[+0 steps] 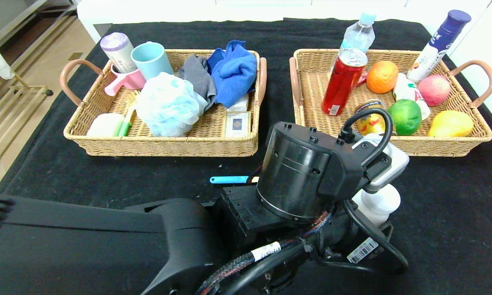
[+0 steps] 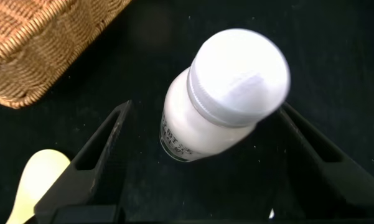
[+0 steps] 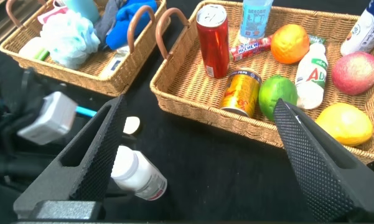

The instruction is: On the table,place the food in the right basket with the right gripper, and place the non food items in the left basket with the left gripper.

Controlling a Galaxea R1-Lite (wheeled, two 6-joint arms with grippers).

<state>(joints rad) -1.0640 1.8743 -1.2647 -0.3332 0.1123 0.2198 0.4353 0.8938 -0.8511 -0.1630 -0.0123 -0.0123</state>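
A white pill bottle point(image 1: 378, 203) with a white cap stands on the black cloth in front of the right basket point(image 1: 434, 148). My left gripper point(image 2: 205, 107) is open and reaches at a slant toward the bottle point(image 2: 224, 99) from its left, one finger on each side, neither touching it. In the head view my left wrist hides those fingers. My right gripper point(image 3: 199, 102) is open and empty, held back above the front of the table; the bottle point(image 3: 137, 177) shows by its one finger. The left basket point(image 1: 168, 146) stands at the back left.
A blue-handled tool point(image 1: 229, 179) with a cream end point(image 2: 37, 180) lies on the cloth beside my left wrist. The right basket holds cans, fruit and drink bottles. The left basket holds cups, cloths, a bath sponge and small boxes.
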